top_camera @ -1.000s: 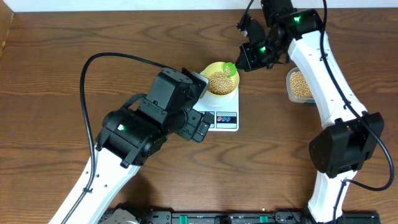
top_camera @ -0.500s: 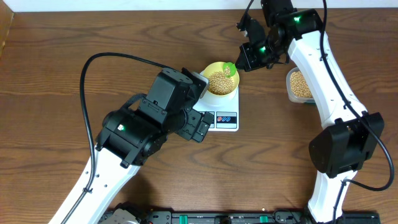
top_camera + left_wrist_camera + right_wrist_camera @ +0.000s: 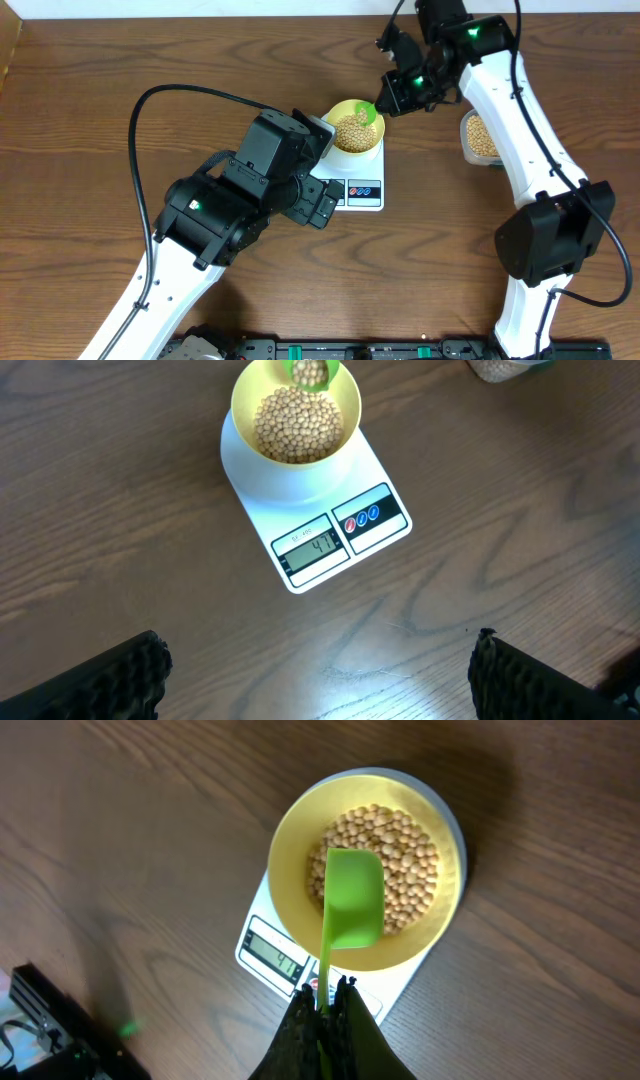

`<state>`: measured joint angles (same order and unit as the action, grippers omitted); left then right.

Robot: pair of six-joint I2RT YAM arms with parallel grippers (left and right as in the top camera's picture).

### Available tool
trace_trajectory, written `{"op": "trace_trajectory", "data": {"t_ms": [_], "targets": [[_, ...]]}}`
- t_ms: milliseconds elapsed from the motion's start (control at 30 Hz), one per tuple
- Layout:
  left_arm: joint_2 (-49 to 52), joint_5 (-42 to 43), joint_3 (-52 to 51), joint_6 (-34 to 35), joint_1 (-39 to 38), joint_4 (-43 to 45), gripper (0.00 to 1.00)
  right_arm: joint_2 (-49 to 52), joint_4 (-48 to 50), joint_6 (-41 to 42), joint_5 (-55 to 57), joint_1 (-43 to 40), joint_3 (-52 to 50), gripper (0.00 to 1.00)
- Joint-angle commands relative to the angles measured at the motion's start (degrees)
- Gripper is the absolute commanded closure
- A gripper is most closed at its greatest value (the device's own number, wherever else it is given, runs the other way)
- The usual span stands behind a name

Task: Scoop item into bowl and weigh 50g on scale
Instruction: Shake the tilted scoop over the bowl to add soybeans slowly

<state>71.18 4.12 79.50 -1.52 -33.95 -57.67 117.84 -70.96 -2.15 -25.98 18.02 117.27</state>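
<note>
Currently the right gripper is fully shut on the handle of a green scoop, whose head hangs over the bowl. Bowl sits centred on the scale platform, part-filled with beans. Scale display is lit; digits too small to read with confidence. Left gripper is wide open, holding nothing, hovering above the table just in front of the scale. A tub with more beans stands to the right, apart from the scale.
</note>
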Motion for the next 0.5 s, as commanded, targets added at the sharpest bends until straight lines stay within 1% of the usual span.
{"op": "trace_trajectory", "data": {"t_ms": [0, 467], "targets": [[0.0, -0.7, 1.2, -0.4, 0.1, -0.2, 0.02, -2.0, -0.2, -0.7, 0.9, 1.3, 1.2, 0.99], [0.0, -0.7, 1.2, -0.3, 0.1, -0.2, 0.02, -2.0, -0.4, -0.7, 2.1, 1.6, 1.2, 0.99]]}}
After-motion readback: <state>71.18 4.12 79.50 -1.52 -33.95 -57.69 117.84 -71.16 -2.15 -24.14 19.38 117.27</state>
